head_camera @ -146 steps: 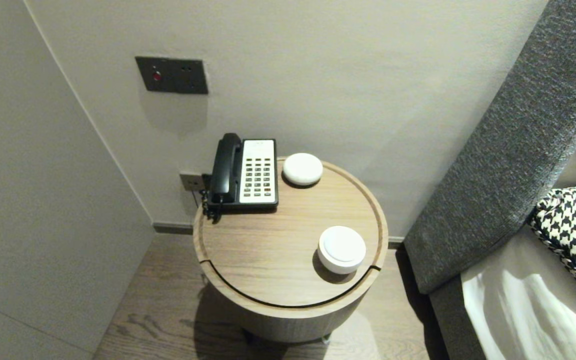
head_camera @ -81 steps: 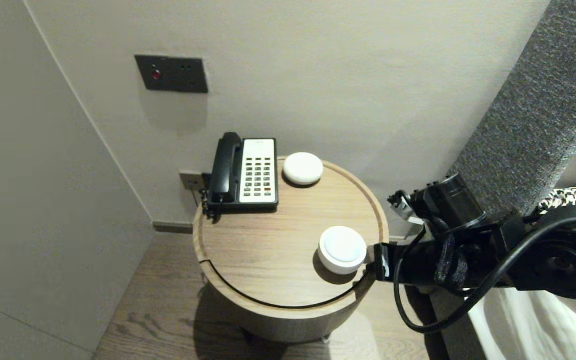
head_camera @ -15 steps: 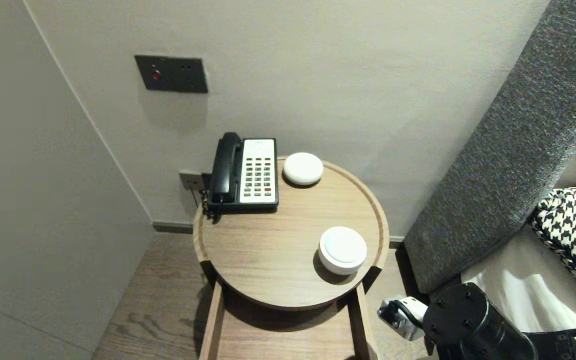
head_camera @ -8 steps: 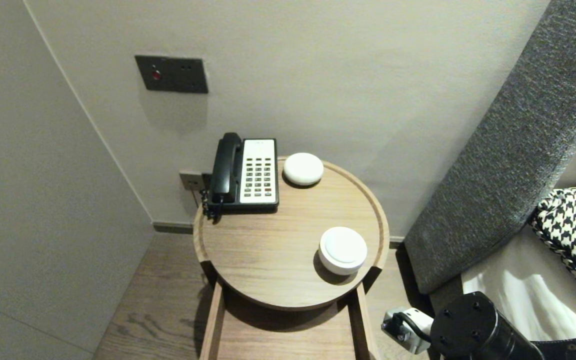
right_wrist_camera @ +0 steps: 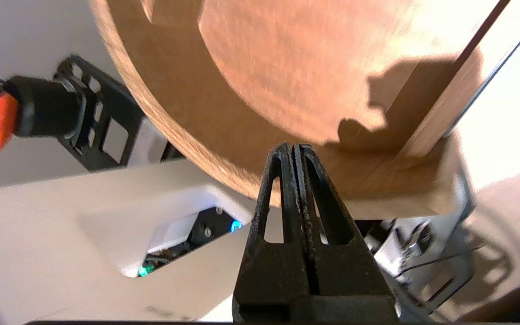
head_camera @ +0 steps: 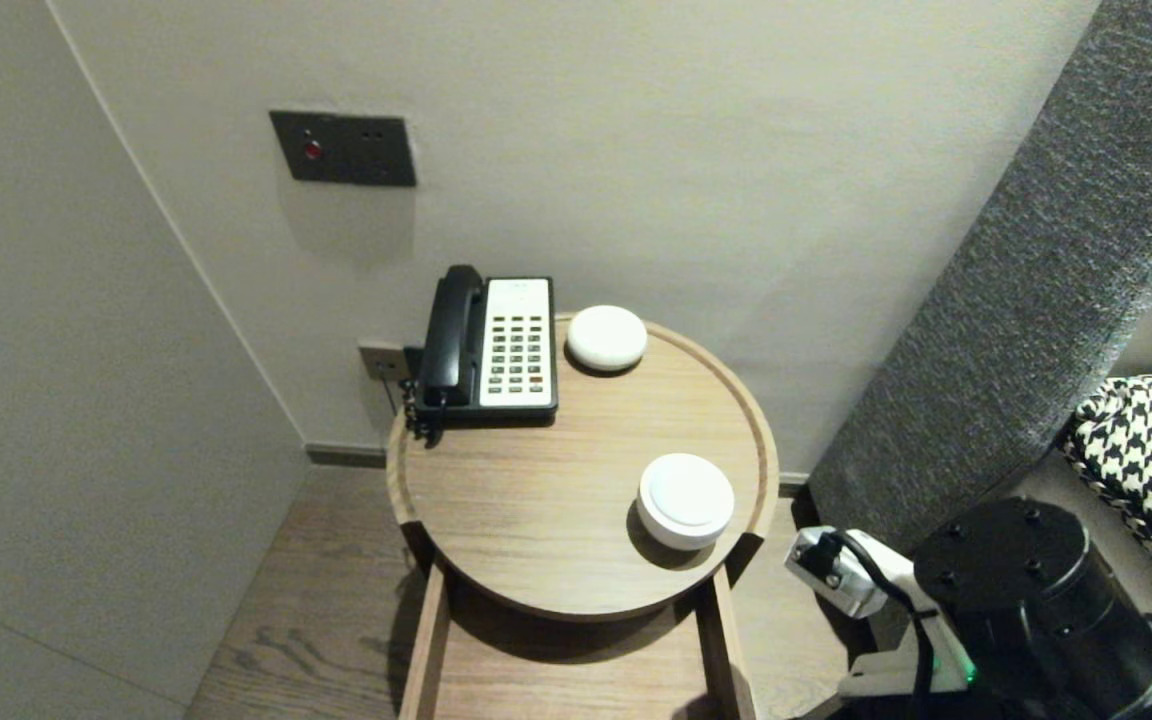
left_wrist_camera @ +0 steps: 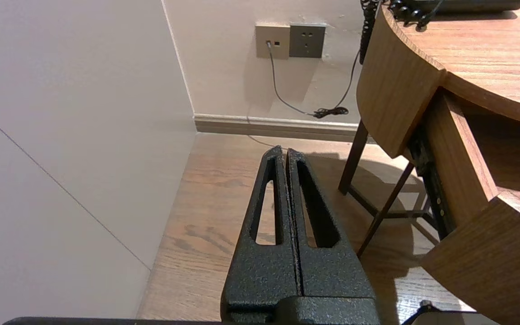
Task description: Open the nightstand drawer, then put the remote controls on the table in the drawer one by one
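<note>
The drawer (head_camera: 576, 680), one only, stands pulled out from under the front edge of the single round counter (head_camera: 536, 520), so the opening looks done; what lies inside I cannot tell. The right tool (right_wrist_camera: 290, 146), clenched on nothing, hangs close to the drawer's curved front. The left tool (left_wrist_camera: 283, 151), clenched and bare too, is parked low by the counter's left side. One telephone (head_camera: 491, 345) sits at the back-left edge. There are two white pucks: a domed puck (head_camera: 606, 338) at the back edge and a flat-topped puck (head_camera: 685, 498) near the front-right edge.
</note>
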Available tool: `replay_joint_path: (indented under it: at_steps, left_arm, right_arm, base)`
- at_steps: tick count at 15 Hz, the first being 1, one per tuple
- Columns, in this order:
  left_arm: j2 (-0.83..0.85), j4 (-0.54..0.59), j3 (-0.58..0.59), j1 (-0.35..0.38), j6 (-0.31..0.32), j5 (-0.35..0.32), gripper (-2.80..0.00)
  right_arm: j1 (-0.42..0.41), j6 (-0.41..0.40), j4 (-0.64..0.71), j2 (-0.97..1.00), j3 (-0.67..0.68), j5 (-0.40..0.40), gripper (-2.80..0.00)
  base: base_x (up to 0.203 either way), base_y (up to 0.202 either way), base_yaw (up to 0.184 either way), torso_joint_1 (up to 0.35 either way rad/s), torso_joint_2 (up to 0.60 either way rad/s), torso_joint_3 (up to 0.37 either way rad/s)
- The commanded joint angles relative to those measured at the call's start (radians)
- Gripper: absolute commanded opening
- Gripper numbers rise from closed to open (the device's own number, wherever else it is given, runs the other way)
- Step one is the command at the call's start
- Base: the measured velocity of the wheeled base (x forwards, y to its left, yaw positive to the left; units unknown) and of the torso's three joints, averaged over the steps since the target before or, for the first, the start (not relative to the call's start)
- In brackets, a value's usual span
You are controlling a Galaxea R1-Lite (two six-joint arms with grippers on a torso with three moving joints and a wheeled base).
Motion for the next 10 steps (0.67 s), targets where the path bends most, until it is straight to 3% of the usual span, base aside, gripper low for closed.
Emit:
replay_joint_path:
  at_steps: [1,7,10]
  left_arm:
    - [0.0,0.0,0.0,0.0,0.0,0.0,-2.8]
    - [0.0,0.0,0.0,0.0,0.0,0.0,-2.8]
    - [0.0,-0.001,0.0,0.0,0.0,0.0,-2.8]
  right_arm:
    - [-0.048,-0.039,0.092,-0.036,-0.102,-0.001,-2.8]
    - [-0.281,-0.193,0.533,0.113,-0.7,-0.017,-2.8]
    - [-0.334,-0.246,0.748,0.266,-0.995,-0.075,-2.8]
  base:
    - [0.0,0.0,0.0,0.0,0.0,0.0]
    - [0.0,0.0,0.0,0.0,0.0,0.0]
    - [0.0,0.0,0.0,0.0,0.0,0.0]
